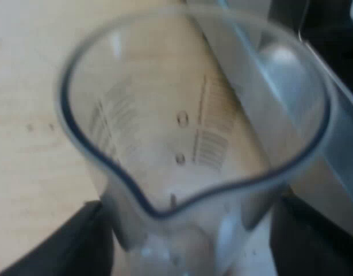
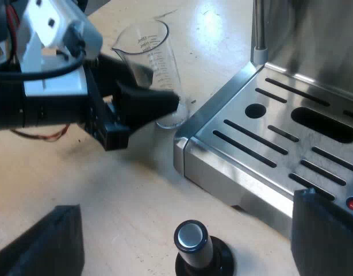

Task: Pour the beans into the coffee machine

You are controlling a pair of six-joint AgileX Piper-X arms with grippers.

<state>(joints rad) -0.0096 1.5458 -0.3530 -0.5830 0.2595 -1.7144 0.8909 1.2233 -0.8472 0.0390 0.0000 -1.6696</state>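
Observation:
A clear measuring glass [image 1: 182,132] with printed scale marks stands upright on the wooden table, close beside the espresso machine's drip tray [image 2: 268,144]. It looks empty. My left gripper [image 1: 188,236] is shut on the glass low down, one black finger [image 1: 67,244] on each side. The right wrist view shows the same glass [image 2: 150,52] with the left gripper [image 2: 145,103] around it. My right gripper [image 2: 185,210] is open above the table, its fingers wide apart over a tamper [image 2: 194,244] with a black base and a metal top.
The steel drip tray has long slots and a round hole, and its corner [image 2: 182,144] lies close to the glass. A metal tube [image 2: 258,29] rises at the machine's side. Bare wooden table [image 2: 107,190] lies between the tamper and the left arm.

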